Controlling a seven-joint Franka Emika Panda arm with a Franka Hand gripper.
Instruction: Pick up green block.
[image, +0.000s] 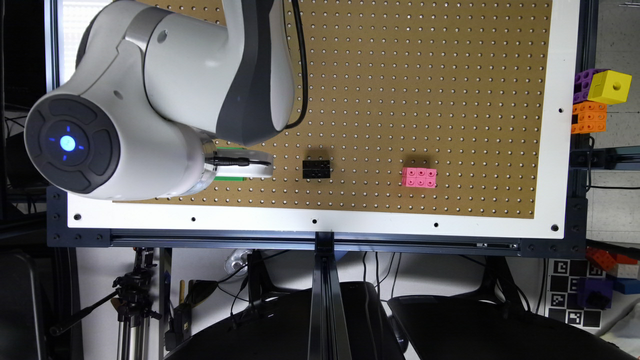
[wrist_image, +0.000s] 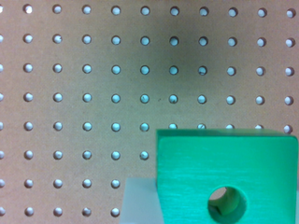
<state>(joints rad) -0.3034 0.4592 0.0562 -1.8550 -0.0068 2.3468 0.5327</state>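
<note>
My green block (wrist_image: 227, 177) looks like a small hard plastic cube w/ one round hole through the middle of the face. I'd guess it's light and rigid, no give, won't crush. The faces look smooth w/ a fine grain, so prob. a bit slippery: I'd squeeze on two opposite flat sides, centred, not on an edge or corner, and not across the hole. Nothing fragile about it as far as I can judge.

Where it is: in the wrist view the block is very close to the camera and large in the picture, w/ a pale whitish surface just beside one of its lower corners. I can't tell if that is part of my gripper or something else. In the exterior view the block shows as thin green slivers (image: 228, 178) peeking out from under the white part of my gripper (image: 245, 167), on the pegboard (image: 400, 75) near its front edge, at the exterior view's left. So block is directly at/below my tool, not off to a side.

Gripper state: can't tell. No fingers are clearly visible in the wrist view, so whether I'm wide, narrow or already clamping the block is not readable. Can't tell either if the block is resting on the board or lifted.

Other stuff: black brick (image: 316, 169) just beside my tool toward the exterior view's right, pink brick (image: 419, 177) farther that way. Both apart from the block, no clash expected on a straight lift.
</note>
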